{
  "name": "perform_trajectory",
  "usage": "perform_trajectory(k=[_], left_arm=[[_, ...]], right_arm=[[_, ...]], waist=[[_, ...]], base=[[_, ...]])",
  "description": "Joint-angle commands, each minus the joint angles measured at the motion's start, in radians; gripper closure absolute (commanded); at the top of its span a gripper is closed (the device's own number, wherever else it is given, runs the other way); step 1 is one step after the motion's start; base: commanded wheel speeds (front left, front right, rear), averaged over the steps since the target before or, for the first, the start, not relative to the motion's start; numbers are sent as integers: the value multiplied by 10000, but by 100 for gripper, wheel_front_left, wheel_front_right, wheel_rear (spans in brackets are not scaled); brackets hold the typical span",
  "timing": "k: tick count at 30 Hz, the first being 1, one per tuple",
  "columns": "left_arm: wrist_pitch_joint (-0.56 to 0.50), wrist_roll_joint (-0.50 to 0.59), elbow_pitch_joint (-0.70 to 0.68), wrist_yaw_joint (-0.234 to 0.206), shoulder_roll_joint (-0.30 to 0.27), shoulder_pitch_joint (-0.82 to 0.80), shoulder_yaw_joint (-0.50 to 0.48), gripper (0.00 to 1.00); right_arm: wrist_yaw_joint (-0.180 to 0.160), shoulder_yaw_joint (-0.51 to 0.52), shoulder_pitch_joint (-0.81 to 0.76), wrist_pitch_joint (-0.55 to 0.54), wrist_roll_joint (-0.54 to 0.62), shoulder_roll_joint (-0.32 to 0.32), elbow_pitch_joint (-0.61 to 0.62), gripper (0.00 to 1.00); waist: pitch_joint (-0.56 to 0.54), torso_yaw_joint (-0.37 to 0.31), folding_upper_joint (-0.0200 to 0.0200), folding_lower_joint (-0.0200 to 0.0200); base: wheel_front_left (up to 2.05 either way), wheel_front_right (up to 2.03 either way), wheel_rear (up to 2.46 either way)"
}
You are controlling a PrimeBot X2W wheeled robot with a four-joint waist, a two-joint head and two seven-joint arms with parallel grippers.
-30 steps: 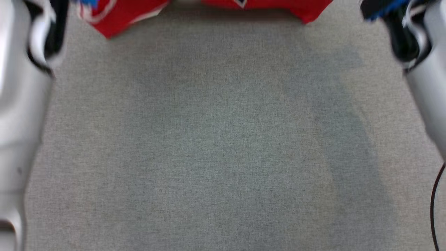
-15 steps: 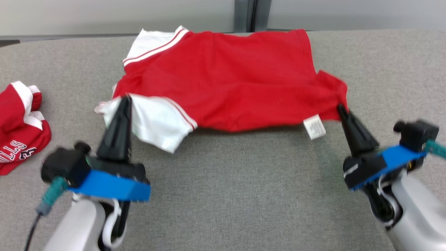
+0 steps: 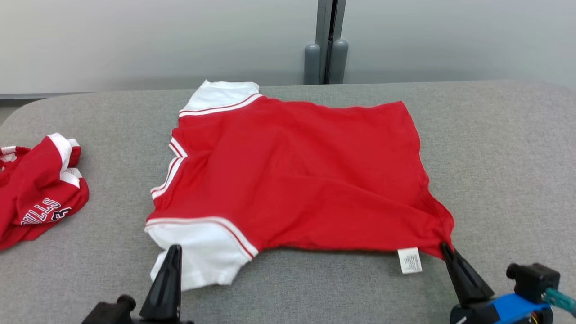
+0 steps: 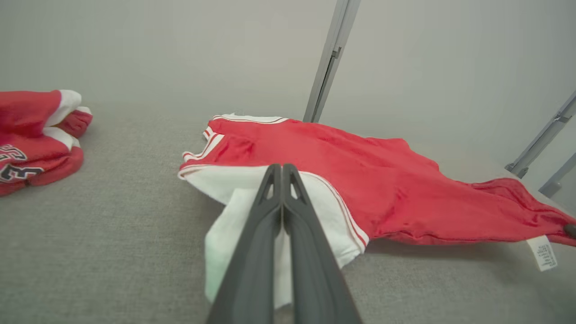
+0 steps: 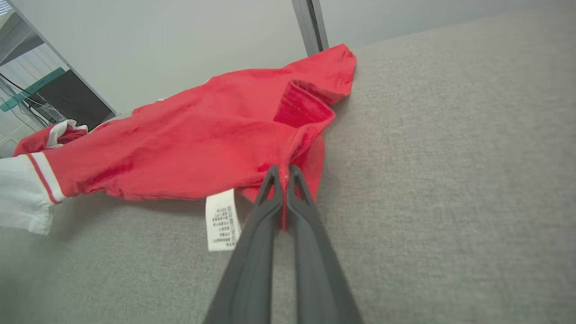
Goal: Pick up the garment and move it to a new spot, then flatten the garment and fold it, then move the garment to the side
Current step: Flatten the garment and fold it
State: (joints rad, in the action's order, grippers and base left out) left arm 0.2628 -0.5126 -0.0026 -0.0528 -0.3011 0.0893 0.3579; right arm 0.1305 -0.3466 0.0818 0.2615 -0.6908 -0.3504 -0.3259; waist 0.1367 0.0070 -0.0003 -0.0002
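The left gripper [image 3: 173, 250] is clamped on the white sleeve [image 3: 202, 252] and the right gripper [image 3: 445, 246] on the hem corner [image 3: 443, 229] of the red garment [image 3: 297, 180], which lies spread mid-table [image 3: 504, 135]. Uneven pulling could skew or bunch the whole body. Likelier, the shallow pinch on the sleeve slips and leaves that edge crumpled, and the care label [image 3: 409, 260] may tuck under.

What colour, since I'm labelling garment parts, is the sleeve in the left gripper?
The short fabric sleeve is white, red-striped at its seam; the head view shows it best.
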Motion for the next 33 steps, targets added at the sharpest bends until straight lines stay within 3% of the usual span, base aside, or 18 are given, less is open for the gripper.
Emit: perform_trajectory(k=[1,9,19,26,33], left_arm=[[26,-31,-80,-40,9,237,-86,100],[26,59,-76,34,12,753,89,100],[26,174,46,247,-149,190,132,100],[-292,426,328,665,-604,-1156,143,100],[-649,608,1855,1298,-704,-3516,344,100]], right_arm=[[5,165,-394,47,125,66,151,100],[5,1075,-1686,-525,698,278,1112,100],[5,1441,-1662,-1067,1114,669,1788,100],[5,1547,-788,-1311,1196,602,1902,100],[5,1521,624,-1747,1196,619,1467,100]], waist=[[-43,0,3,2],[-152,48,3,2],[-103,-14,3,2],[161,-61,3,2],[680,-163,3,2]], base=[[0,0,0],[0,0,0],[0,0,0],[0,0,0],[0,0,0]])
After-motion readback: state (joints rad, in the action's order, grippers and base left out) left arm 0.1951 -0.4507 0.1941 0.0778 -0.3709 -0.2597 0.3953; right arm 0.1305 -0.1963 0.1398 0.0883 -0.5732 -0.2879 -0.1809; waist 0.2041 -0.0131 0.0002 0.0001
